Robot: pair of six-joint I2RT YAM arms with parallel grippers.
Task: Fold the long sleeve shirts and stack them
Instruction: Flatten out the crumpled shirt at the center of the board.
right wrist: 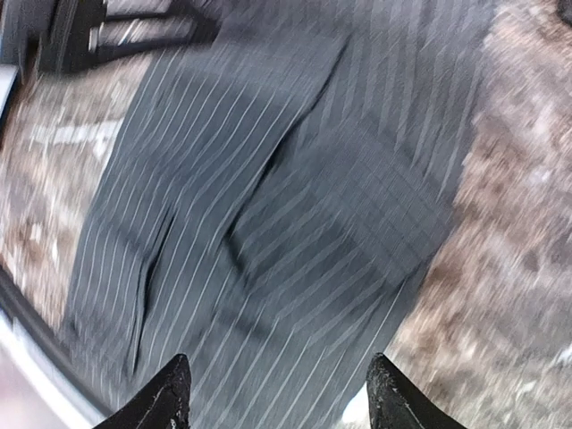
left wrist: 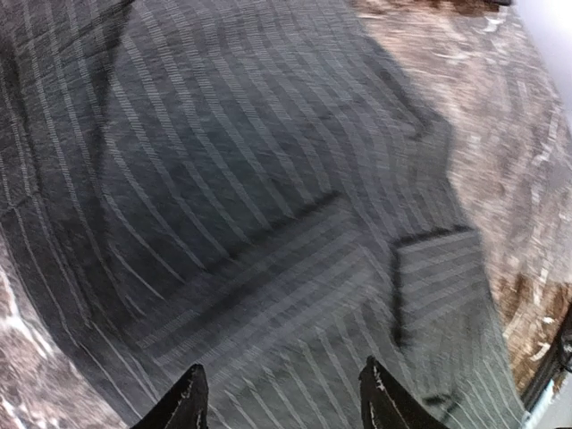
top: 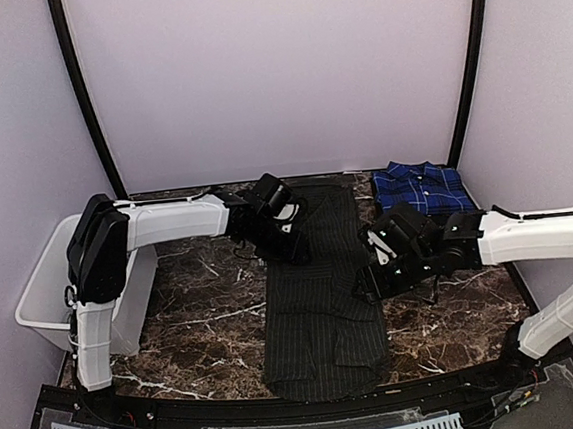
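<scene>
The black pinstriped long sleeve shirt (top: 322,302) lies flat as a long narrow strip down the middle of the table, its sleeves folded in over the body. A blue plaid shirt (top: 423,187) sits folded at the back right. My left gripper (top: 287,247) hovers over the black shirt's upper left edge. In the left wrist view that gripper (left wrist: 281,368) is open above the striped cloth (left wrist: 268,197), with nothing between its fingers. My right gripper (top: 374,275) hangs over the shirt's right edge. It (right wrist: 279,359) is open too, above a folded sleeve panel (right wrist: 349,206).
A white plastic bin (top: 45,296) stands off the table's left side beside the left arm's base. Dark marble tabletop (top: 204,302) shows on both sides of the black shirt. Pale walls and black poles close in the back and sides.
</scene>
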